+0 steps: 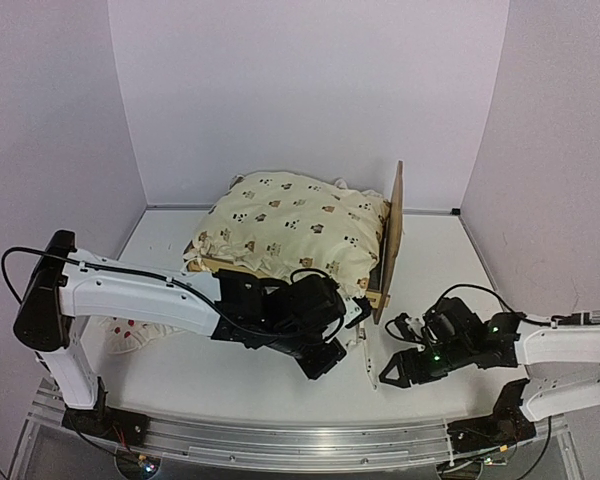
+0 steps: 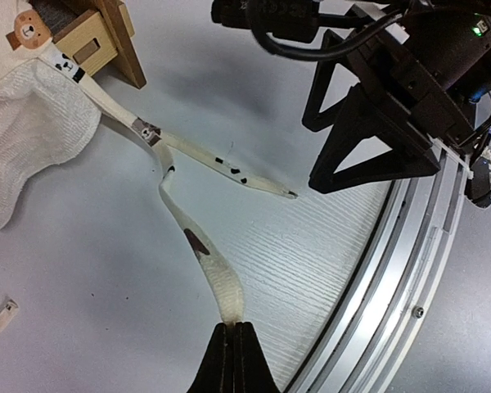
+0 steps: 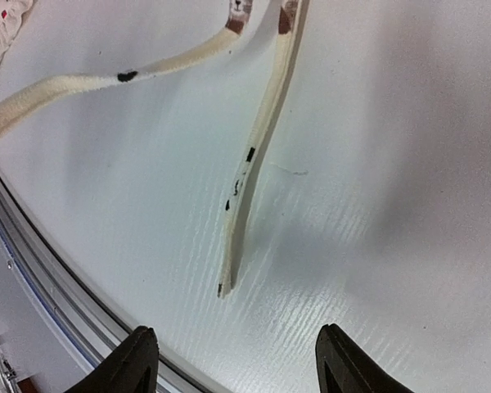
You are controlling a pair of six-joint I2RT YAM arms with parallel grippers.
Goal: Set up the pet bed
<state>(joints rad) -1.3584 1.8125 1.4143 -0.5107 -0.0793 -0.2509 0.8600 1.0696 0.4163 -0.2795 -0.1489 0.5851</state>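
Note:
The pet bed (image 1: pixel 394 230) stands at the back middle, its plywood headboard on the right; a wooden corner shows in the left wrist view (image 2: pixel 106 37). The cream animal-print quilt (image 1: pixel 290 225) lies heaped on it. Two cream tie straps run from the bed's near corner onto the table. My left gripper (image 2: pixel 231 326) is shut on the end of one strap (image 2: pixel 217 274), well above the table (image 1: pixel 325 362). The other strap (image 3: pixel 258 155) lies loose, its end just ahead of my right gripper (image 3: pixel 239 348), which is open and empty (image 1: pixel 385 375).
The small white red-dotted pillow (image 1: pixel 130 335) lies at the left under my left arm. The quilt's white ruffle (image 2: pixel 24 131) hangs beside the bed corner. The metal table rail (image 2: pixel 393 270) runs close in front of both grippers. The end of another strap lies on the table.

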